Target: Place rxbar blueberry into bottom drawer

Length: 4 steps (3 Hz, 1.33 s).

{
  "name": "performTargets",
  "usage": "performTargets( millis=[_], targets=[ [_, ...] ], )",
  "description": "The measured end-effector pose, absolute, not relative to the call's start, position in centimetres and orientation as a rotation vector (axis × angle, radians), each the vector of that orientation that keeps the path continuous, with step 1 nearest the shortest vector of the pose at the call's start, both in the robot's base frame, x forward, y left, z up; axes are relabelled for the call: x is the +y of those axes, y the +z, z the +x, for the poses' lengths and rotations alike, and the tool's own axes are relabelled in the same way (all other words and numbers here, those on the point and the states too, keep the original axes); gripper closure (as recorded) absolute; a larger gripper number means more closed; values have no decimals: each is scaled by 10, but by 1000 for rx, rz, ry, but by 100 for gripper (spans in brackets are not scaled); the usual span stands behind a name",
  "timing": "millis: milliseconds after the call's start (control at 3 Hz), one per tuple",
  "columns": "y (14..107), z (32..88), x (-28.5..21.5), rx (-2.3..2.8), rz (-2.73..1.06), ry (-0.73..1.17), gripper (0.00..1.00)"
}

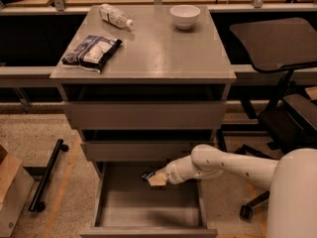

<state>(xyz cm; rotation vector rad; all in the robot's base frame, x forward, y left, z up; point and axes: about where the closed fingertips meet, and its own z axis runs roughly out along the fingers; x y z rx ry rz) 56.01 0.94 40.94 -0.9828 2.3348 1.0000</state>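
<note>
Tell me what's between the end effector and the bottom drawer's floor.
Camera view: only the held rxbar blueberry; the end effector hovers over the bottom drawer, floor beneath bare.
</note>
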Motion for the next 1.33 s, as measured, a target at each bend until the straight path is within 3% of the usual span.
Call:
performTargets(
  millis=[1333],
  targets=[
    [329, 565, 10, 2388, -960, 944, 100]
  ],
)
